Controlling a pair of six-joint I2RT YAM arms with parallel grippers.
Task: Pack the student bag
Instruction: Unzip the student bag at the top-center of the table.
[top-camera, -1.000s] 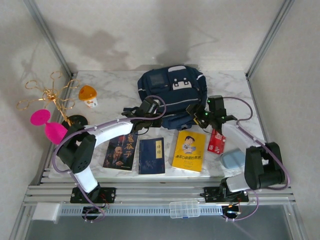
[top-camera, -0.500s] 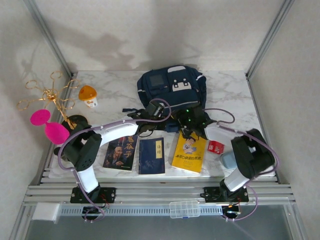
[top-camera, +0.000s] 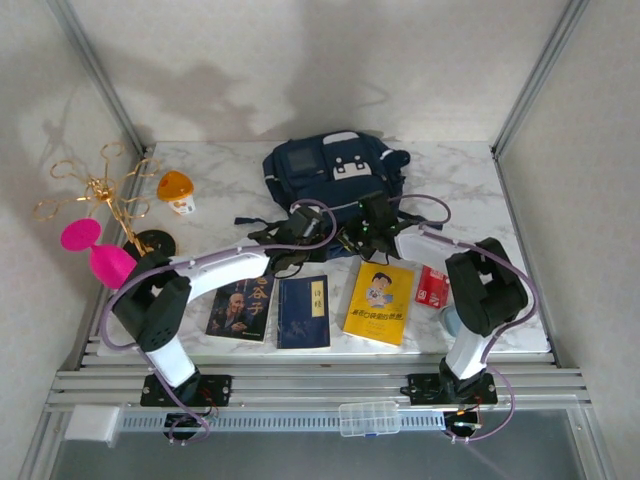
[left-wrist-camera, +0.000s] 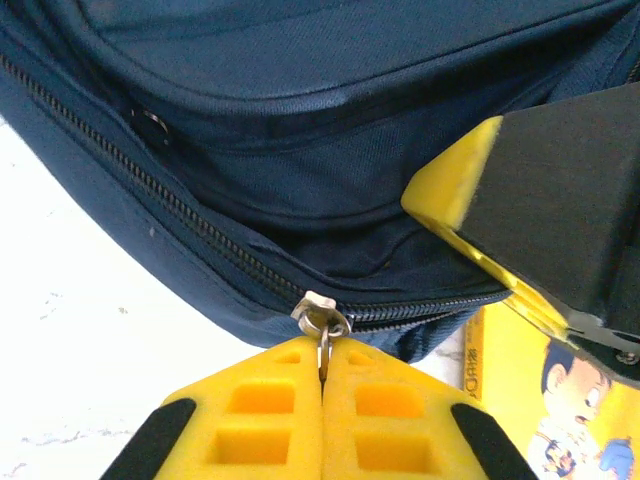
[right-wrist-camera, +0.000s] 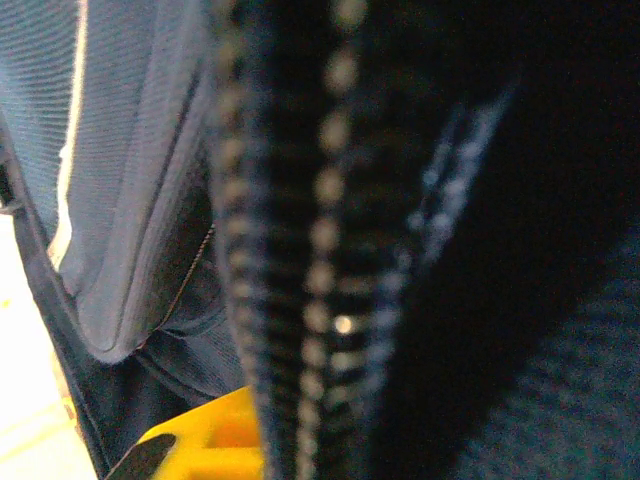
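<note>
Your student bag (top-camera: 325, 172) is lying flat just behind the yellow book (top-camera: 378, 302), on the side away from the arm bases. Your left gripper (left-wrist-camera: 322, 352) has its yellow fingers squeezed together on the zipper pull (left-wrist-camera: 320, 320), at the bag's edge nearest the book. Your right gripper (top-camera: 358, 232) is pushed up against the bag just past the book too. It's nearly closed.

The left gripper (left-wrist-camera: 322, 352) pinches the metal zipper pull (left-wrist-camera: 322, 326) of the navy student bag (left-wrist-camera: 300, 150) between its yellow fingers, which are pressed together. At right, a black, yellow-padded finger (left-wrist-camera: 560, 200) of the right gripper lies over the bag, above a yellow book (left-wrist-camera: 520, 400). The white marble table (left-wrist-camera: 80, 330) shows at left.
</note>
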